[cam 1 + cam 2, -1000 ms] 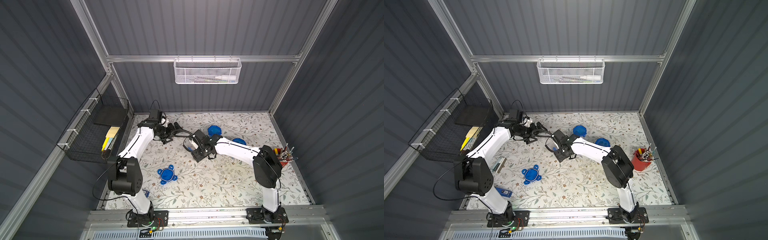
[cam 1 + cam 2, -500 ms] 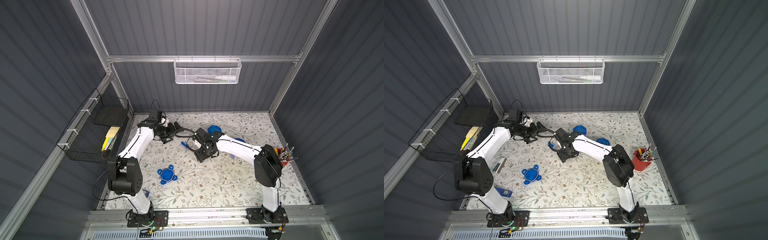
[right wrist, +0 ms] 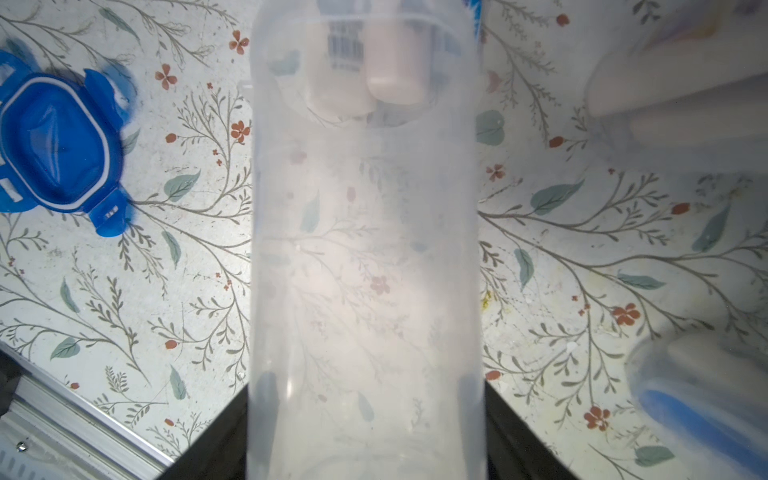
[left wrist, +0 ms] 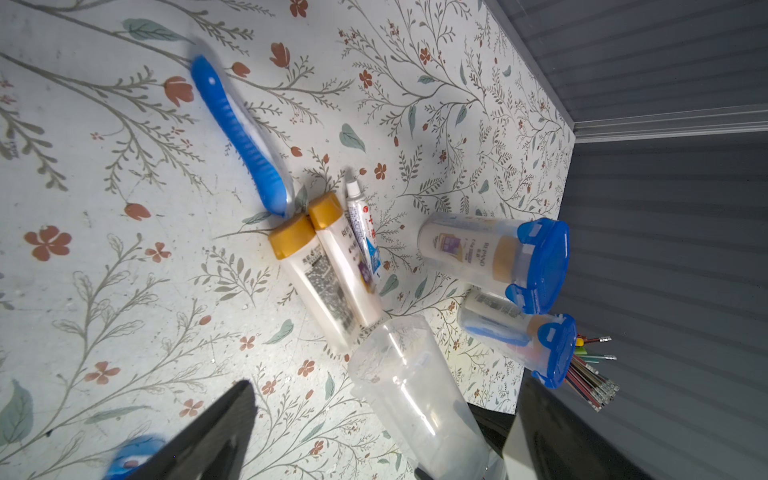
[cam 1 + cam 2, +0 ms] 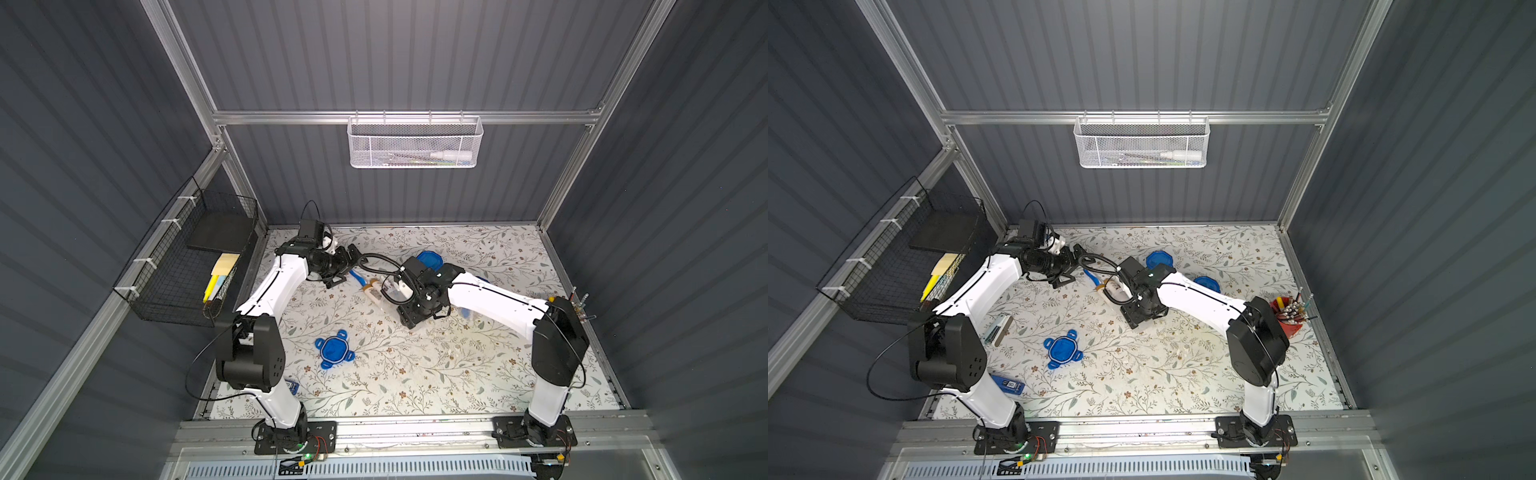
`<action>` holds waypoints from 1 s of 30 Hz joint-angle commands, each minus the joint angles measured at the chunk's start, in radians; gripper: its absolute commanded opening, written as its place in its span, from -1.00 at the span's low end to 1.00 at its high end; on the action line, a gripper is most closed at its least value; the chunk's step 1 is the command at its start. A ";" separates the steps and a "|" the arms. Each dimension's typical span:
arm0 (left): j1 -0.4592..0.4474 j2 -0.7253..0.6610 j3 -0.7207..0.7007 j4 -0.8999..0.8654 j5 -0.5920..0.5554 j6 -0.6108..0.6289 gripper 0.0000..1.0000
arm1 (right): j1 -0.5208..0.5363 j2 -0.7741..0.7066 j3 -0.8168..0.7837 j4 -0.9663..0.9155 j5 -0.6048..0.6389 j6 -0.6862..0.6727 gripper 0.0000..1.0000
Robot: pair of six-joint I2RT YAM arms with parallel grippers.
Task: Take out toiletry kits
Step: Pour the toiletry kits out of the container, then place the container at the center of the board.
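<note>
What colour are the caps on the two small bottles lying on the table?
Tan-gold caps, clearest in the left wrist view.

Arm links: glossy white tapered shells on the left arm [image 5: 276,286] and right arm [image 5: 494,299], each with a thin black seam line.
Joint housings: matte black rounded blocks [image 5: 946,353] with small round holes in the side face.
Base plates: flat black rectangular plates [image 5: 296,436] with screws at the corners.
Cables: thin black looping cable [image 5: 193,374]; black ribbed hose [image 5: 376,258].
Left gripper [image 5: 348,266]: black angular fingers.
Base wiring: red wires [image 5: 318,446] and a small green light [image 5: 306,456].
</note>
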 commanded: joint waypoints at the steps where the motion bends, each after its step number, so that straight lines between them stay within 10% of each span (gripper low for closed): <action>1: -0.004 -0.010 -0.009 -0.007 0.006 -0.002 0.99 | -0.005 -0.076 -0.033 -0.028 -0.028 0.026 -0.11; 9: -0.005 -0.032 0.001 -0.015 -0.035 -0.002 0.99 | -0.002 -0.165 -0.082 0.107 -0.108 0.050 -0.11; 30: -0.004 -0.363 -0.068 -0.122 -0.478 0.007 0.99 | 0.102 0.288 0.242 0.583 -0.097 0.215 -0.19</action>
